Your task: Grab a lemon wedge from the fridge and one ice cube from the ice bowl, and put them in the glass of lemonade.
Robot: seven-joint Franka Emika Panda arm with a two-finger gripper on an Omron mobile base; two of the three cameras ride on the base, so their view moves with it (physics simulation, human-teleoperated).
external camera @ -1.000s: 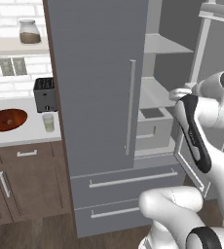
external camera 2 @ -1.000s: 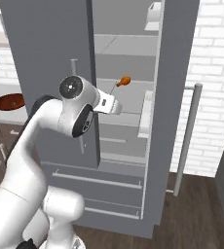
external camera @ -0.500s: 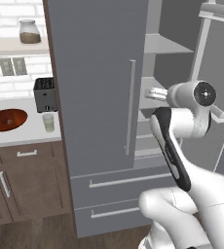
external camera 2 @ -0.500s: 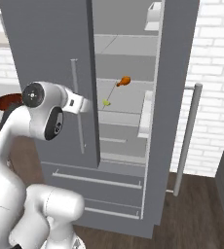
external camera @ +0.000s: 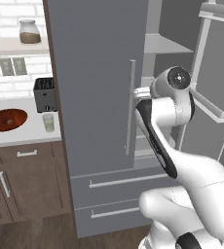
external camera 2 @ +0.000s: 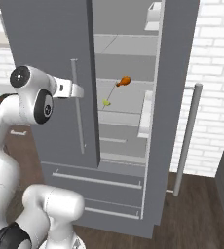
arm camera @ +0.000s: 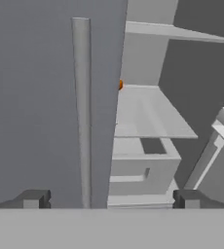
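The grey fridge (external camera: 94,73) has its left door shut and its right door (external camera 2: 177,97) swung open. On a middle shelf inside lies the tiny pale yellow lemon wedge (external camera 2: 105,102). My gripper (external camera 2: 77,90) is open and empty, right at the left door's long handle (arm camera: 82,112), to the left of the opening; its dark fingertips (arm camera: 33,199) straddle that handle in the hand view. On the counter at far left sit the reddish-brown ice bowl (external camera: 7,119) and the short glass of lemonade (external camera: 48,122). The ice cube is too small to make out.
An orange-brown drumstick (external camera 2: 124,80) lies on the shelf up and to the right of the wedge. A dark toaster (external camera: 46,95) stands behind the glass. The open door's long handle (external camera 2: 187,136) juts out at the right. Two drawers (external camera: 119,182) sit below the doors.
The arm has swung left, carrying the open gripper away from the fridge opening to the front of the shut left door by its handle. Nothing was picked up.
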